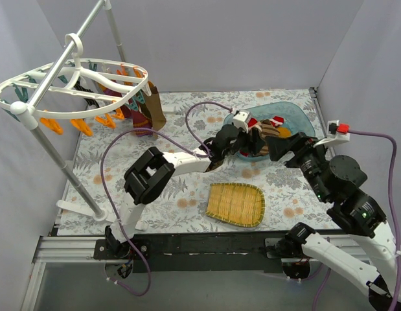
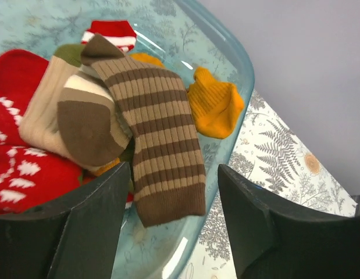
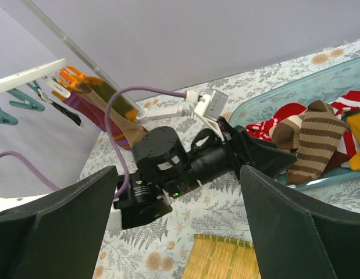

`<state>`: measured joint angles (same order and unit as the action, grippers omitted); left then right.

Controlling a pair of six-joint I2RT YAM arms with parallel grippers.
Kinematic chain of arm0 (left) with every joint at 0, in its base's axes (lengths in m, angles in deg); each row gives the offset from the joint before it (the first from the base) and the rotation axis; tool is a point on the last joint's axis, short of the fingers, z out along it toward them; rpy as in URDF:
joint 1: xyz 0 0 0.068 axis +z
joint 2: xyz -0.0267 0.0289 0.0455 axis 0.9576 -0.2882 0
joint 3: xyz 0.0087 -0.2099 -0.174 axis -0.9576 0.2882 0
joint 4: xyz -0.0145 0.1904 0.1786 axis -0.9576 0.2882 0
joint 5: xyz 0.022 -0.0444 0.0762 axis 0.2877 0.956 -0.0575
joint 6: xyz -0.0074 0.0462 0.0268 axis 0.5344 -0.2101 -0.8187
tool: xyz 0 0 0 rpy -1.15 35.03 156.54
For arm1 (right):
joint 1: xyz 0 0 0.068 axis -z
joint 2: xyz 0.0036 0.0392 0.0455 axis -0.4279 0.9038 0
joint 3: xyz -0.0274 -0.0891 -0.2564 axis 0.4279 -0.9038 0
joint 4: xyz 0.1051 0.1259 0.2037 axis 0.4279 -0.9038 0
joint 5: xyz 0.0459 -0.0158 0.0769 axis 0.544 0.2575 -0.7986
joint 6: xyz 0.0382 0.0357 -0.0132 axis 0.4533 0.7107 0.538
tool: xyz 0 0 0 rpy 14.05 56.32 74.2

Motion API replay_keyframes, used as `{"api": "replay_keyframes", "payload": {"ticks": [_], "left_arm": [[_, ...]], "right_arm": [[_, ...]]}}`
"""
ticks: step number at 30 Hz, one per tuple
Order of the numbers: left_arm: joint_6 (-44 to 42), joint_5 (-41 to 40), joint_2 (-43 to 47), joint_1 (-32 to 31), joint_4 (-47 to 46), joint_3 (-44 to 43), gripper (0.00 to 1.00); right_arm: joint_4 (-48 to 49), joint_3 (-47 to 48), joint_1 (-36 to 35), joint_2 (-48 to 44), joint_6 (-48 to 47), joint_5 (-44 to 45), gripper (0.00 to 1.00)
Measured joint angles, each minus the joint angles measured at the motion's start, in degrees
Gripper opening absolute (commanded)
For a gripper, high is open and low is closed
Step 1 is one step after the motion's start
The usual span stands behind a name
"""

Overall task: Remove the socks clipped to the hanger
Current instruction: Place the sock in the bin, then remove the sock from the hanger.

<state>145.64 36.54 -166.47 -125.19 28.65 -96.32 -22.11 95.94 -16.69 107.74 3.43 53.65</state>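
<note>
Left wrist | left claw (image 2: 171, 186) spread at tray rim (image 2: 242, 61); striped sock (image 2: 162, 145) loose beneath | right claw (image 3: 178, 174) spread

Black-and-white arms (image 1: 148, 178) trail purple cables (image 1: 116, 146) and end in dark, wedge-fingered claws (image 2: 171, 174).

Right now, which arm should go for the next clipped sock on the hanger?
Right, likely. The left gripper and right gripper are both open and empty at the blue tray, but the right one is raised and faces the hanger with its clipped socks.
</note>
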Motion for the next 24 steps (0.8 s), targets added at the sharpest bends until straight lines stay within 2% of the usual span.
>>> {"api": "replay_keyframes", "payload": {"ticks": [7, 12, 19, 24], "left_arm": [[1.6, -5.4, 16.3, -0.8, -0.5, 13.2, 0.6], [7.0, -11.3, 30.8, -1.3, 0.5, 28.5, 0.6], [16.5, -18.5, 52.5, -1.5, 11.8, 50.8, 0.6], [23.6, -22.4, 67.0, -1.8, 23.0, 58.2, 0.6]], "right_arm": [[4.3, 1.7, 0.0, 11.7, -3.0, -4.1, 0.98], [10.6, 5.1, 0.7, 21.4, -6.8, -11.2, 0.97], [26.0, 6.7, 4.9, 34.0, -8.9, -27.8, 0.93], [37.2, 10.8, 5.5, 49.1, -10.3, -39.2, 0.89]]}}
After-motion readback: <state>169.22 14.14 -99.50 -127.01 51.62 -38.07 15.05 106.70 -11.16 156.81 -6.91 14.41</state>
